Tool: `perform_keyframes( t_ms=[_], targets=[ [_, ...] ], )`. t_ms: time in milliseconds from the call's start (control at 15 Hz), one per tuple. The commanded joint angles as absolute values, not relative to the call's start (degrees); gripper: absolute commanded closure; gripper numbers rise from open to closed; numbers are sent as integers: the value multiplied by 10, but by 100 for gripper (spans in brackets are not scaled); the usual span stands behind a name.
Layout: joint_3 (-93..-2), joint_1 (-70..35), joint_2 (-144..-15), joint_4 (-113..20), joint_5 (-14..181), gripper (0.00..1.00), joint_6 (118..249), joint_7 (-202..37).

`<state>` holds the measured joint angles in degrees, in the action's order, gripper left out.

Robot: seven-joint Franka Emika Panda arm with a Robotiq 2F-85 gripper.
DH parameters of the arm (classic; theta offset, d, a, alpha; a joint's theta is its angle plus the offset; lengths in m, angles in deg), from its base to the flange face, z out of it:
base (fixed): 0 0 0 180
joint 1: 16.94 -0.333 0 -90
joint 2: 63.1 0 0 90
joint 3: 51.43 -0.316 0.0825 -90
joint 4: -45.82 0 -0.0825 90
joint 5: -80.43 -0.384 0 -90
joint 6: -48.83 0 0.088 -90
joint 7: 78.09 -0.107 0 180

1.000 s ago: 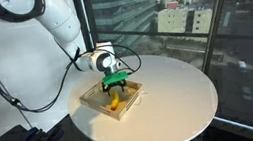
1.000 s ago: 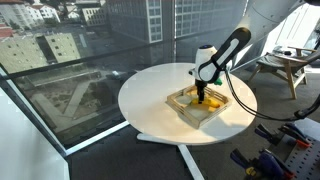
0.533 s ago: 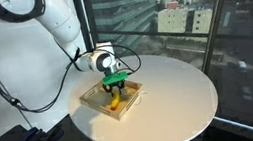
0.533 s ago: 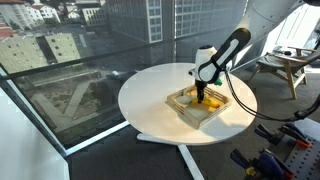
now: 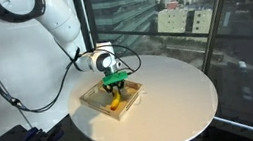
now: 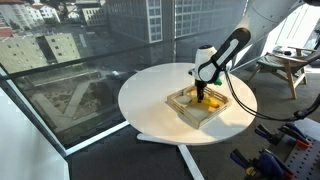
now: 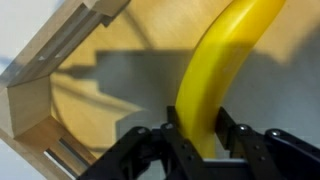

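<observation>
Now gripper (image 7: 197,128) clamps banana (image 7: 226,60); tray wall (image 7: 55,55) near.

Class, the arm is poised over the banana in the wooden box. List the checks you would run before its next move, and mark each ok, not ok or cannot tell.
1. Yellow banana sits between the gripper fingers: ok, one finger on each side in the wrist view.
2. Grip is firm: cannot tell; the fingers appear to touch the banana, but pressure does not show.
3. Banana is lifted off the floor of the shallow wooden box: cannot tell.
4. Fingers are apart from the box walls: ok.
5. Box rests wholly on the round white table: ok in both exterior views.
</observation>
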<state>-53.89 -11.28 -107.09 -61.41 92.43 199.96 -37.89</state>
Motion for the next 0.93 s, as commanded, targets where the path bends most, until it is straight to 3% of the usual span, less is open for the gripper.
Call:
perform_keyframes(
  t_ms=[0, 867],
  targets=[
    [-535, -119, -1069, -605, 943, 84, 1996, -391],
    [-541, -140, -1044, -603, 939, 84, 1976, -396]
  ],
)
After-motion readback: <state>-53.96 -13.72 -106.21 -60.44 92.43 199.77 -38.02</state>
